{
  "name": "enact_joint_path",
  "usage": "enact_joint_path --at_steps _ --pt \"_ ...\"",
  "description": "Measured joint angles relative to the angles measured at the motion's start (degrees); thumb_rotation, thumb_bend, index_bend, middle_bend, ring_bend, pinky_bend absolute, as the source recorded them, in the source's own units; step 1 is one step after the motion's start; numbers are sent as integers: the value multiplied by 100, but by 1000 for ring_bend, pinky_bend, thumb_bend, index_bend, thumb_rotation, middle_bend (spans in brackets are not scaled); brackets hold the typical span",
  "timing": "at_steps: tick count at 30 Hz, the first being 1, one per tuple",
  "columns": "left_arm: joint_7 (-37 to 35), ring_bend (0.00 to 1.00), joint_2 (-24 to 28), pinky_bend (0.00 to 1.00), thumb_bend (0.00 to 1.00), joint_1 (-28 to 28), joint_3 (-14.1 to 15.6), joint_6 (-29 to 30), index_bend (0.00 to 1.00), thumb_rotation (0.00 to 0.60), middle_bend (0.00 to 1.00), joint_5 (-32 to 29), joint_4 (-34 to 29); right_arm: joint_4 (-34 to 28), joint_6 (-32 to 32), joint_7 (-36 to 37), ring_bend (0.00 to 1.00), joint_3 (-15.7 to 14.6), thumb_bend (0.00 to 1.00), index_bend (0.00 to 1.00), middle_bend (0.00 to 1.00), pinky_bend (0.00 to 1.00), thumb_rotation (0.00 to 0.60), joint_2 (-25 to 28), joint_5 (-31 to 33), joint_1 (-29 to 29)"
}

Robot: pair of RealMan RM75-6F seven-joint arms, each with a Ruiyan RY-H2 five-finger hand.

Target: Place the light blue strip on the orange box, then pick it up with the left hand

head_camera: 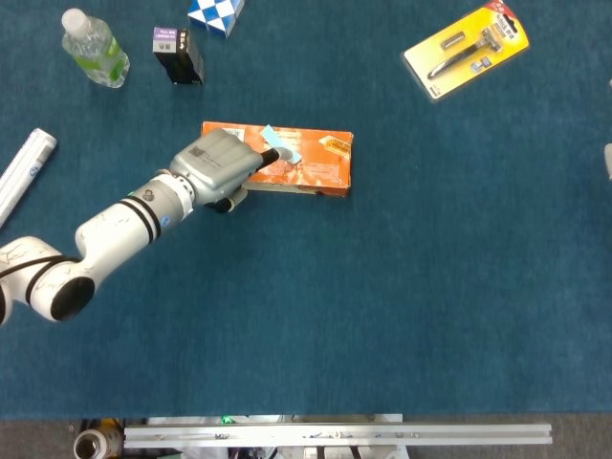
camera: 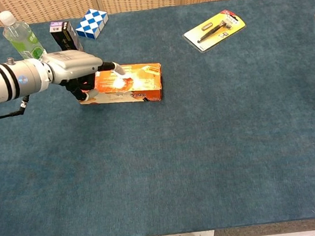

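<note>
Light blue strip (head_camera: 282,144) already lying on orange box (head_camera: 320,163), left hand (head_camera: 218,166) reaching, fingertip at strip, grip unclear; next, pinch and lift.

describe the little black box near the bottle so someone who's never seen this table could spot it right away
Start at the far left corner of the blue table, where a clear water bottle with a green label stands. Just right of it stands the small black box, with a purple-and-white label on its top end. A blue-and-white checkered cube lies to its right; the box is the only dark thing in that group.
</note>
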Motion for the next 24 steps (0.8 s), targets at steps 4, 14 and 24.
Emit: enact_joint_path --at_steps 4,14,24 --pt "148 1000 -73 985 830 -94 74 -33 103 600 997 -224 57 0 27 33 997 7 358 233 858 1000 600 21 -10 -45" --pt "425 1000 -222 985 829 -289 277 -3 103 600 998 -736 149 6 46 127 999 21 357 233 859 1000 600 73 -67 -139" --pt "533 1000 -234 985 829 -395 403 105 103 600 998 -974 106 -4 57 149 1000 43 358 233 861 1000 600 94 -108 -194"
